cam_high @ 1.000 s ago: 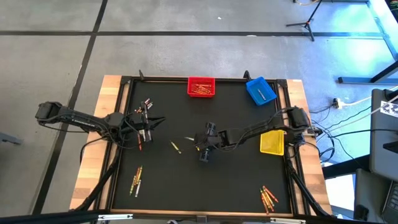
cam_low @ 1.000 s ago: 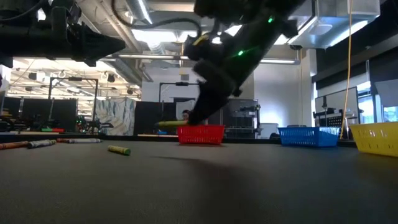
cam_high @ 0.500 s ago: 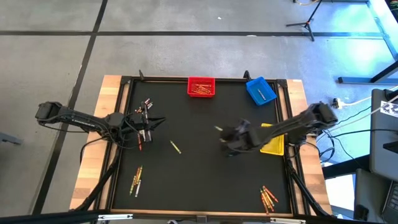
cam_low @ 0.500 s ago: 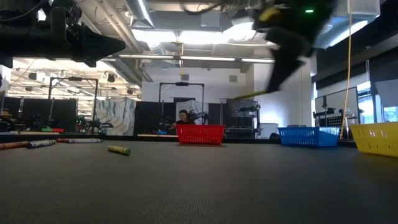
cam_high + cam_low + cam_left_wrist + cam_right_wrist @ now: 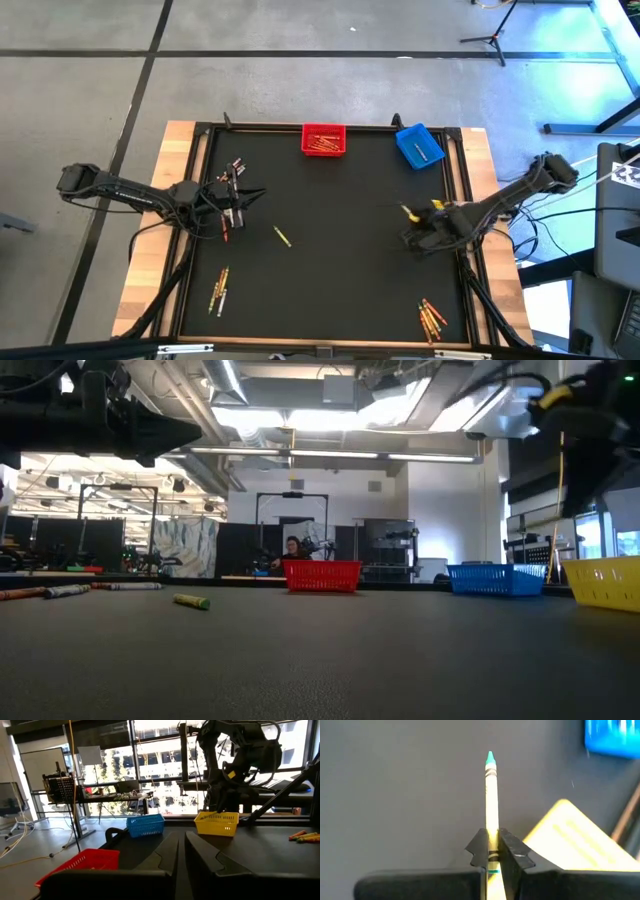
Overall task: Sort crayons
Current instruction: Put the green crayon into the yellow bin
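Clamped jaws of the right gripper [image 5: 492,851] hold a yellow crayon [image 5: 491,795] just beside the yellow bin [image 5: 570,837]. Left gripper [image 5: 181,851] hovers with jaws together at the black mat's [image 5: 330,270] left side.

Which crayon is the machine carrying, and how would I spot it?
Find the yellow bin at the black mat's right edge. Over its left side hangs the right tool, shut on a yellow crayon with a teal tip. It is the only crayon being held.

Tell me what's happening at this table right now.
The right end effector is clamped on a yellow crayon, held up beside the yellow bin. The left end effector waits shut, holding nothing, at the table's left. Loose crayons lie on the black mat; the red bin already holds some.
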Robot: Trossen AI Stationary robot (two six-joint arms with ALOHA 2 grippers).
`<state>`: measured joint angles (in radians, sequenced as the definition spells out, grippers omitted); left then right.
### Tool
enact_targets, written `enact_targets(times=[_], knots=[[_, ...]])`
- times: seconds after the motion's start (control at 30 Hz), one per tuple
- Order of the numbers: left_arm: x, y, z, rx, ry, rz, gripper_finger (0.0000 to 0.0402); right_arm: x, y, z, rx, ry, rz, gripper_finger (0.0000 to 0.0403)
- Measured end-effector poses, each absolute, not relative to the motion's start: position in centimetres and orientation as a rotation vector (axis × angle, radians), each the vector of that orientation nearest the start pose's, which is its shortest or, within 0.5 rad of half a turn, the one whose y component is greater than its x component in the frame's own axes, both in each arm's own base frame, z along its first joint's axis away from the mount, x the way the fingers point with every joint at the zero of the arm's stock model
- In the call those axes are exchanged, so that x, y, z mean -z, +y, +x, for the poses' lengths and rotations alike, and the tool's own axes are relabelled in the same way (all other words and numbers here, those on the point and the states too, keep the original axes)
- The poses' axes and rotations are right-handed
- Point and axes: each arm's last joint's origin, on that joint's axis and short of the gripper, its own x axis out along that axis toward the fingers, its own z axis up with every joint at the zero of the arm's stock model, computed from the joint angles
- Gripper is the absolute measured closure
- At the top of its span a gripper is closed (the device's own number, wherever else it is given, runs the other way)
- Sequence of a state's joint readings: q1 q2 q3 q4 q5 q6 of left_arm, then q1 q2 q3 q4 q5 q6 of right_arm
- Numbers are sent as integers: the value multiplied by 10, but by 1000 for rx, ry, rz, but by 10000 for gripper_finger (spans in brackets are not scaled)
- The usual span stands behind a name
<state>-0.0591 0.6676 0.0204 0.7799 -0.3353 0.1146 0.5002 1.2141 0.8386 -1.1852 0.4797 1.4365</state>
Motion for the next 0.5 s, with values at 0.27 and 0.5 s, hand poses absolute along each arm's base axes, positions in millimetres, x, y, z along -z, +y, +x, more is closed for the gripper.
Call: enact_targets(times=[0.27,0.5], knots=[[-180,1,139,-283,-114,88,376,-223,74,138,1002,1157,550,376],[-180,1,139,-283,-114,87,376,-223,76,132,1053,1228,591,377]])
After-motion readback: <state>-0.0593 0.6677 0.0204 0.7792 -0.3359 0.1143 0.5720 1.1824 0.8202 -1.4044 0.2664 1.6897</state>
